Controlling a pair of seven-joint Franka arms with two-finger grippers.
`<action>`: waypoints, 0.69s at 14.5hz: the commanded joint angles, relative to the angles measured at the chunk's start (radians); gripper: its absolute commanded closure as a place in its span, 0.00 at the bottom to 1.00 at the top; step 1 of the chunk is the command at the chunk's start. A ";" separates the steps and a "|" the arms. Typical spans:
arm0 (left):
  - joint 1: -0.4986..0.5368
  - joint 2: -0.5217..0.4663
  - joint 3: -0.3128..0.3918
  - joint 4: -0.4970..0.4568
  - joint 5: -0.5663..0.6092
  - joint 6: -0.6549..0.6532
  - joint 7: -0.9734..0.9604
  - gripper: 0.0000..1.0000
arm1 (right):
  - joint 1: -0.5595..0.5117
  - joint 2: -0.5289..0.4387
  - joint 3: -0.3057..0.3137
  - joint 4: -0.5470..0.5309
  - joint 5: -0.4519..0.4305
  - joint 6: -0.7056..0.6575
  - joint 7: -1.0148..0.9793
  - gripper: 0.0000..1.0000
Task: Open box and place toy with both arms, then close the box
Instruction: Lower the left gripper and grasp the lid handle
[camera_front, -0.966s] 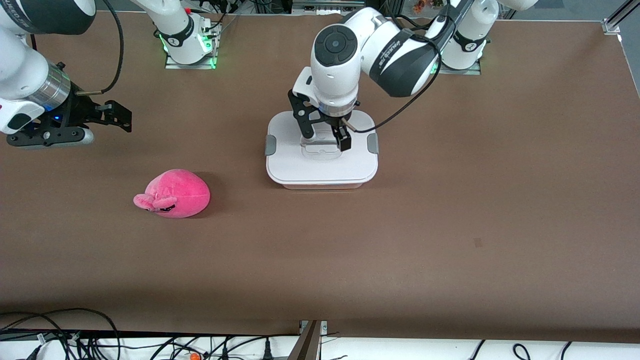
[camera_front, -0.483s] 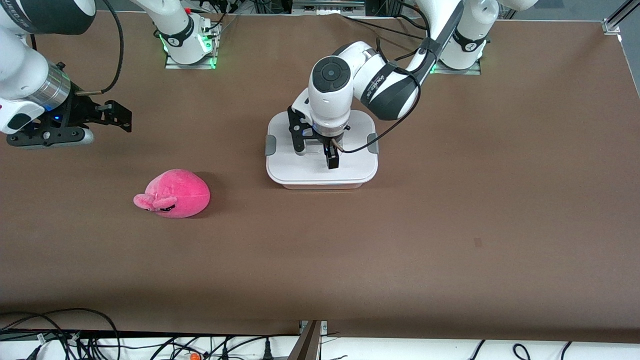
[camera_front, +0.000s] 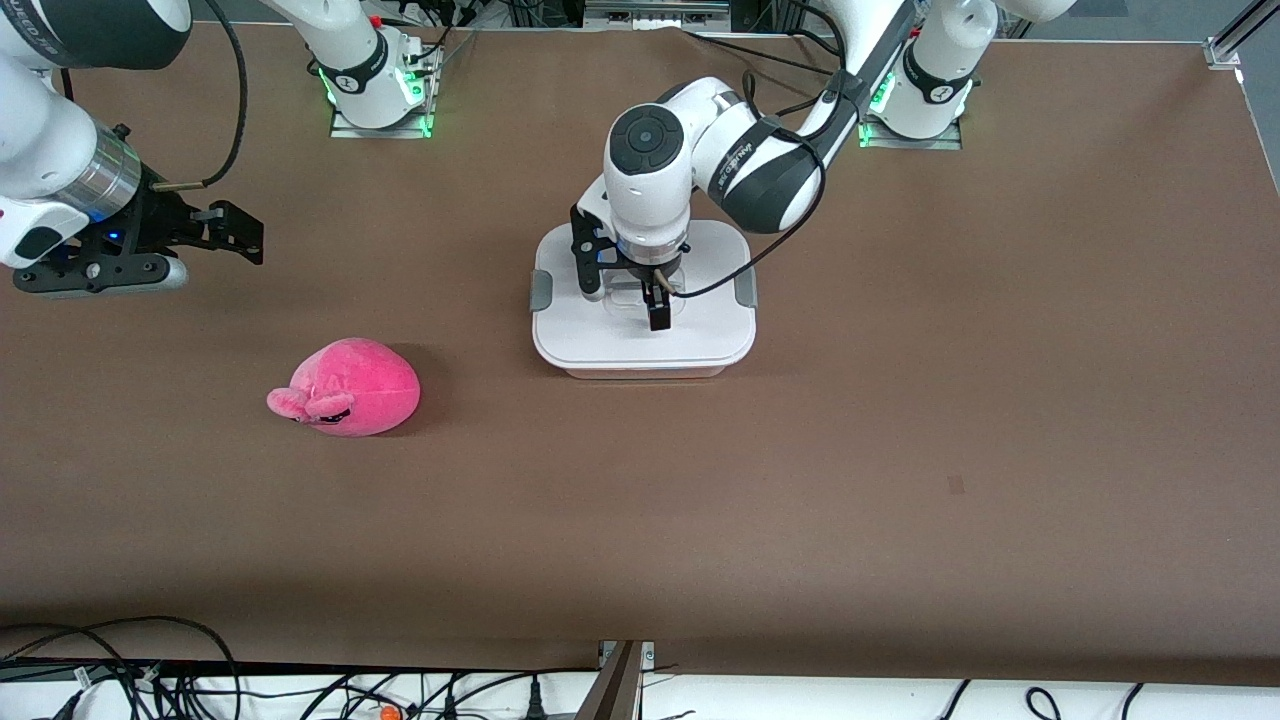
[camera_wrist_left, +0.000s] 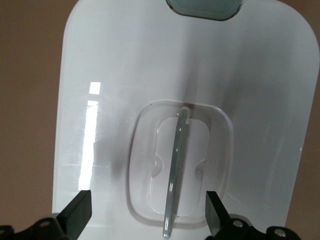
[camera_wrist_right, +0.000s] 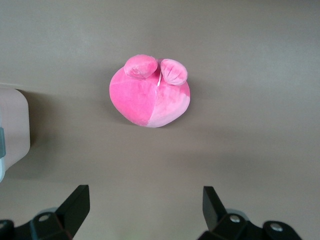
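The box stands in the middle of the table with its white lid on and a grey clip at each end. My left gripper is open just above the lid, its fingers either side of the clear recessed handle without touching it; it also shows in the left wrist view. The hot-pink toy lies on the table toward the right arm's end, nearer the front camera than the box, and shows in the right wrist view. My right gripper waits open and empty in the air, also seen in its own wrist view.
A corner of the box shows at the edge of the right wrist view. The brown table is bare around the box and toy. Cables lie off the table's front edge.
My left gripper has come down to just above the lid and shifted a little toward the right arm's end, its fingers now straddling the handle. The right arm, toy and box have not moved.
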 joint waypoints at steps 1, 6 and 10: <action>-0.026 -0.029 0.007 -0.031 0.030 -0.001 -0.058 0.06 | -0.004 0.004 0.000 0.017 0.015 -0.018 -0.013 0.00; -0.059 -0.030 0.005 -0.029 0.092 -0.015 -0.123 0.56 | -0.004 0.004 -0.001 0.017 0.015 -0.018 -0.013 0.00; -0.059 -0.030 0.005 -0.023 0.092 -0.018 -0.137 1.00 | -0.004 0.004 0.000 0.017 0.015 -0.018 -0.013 0.00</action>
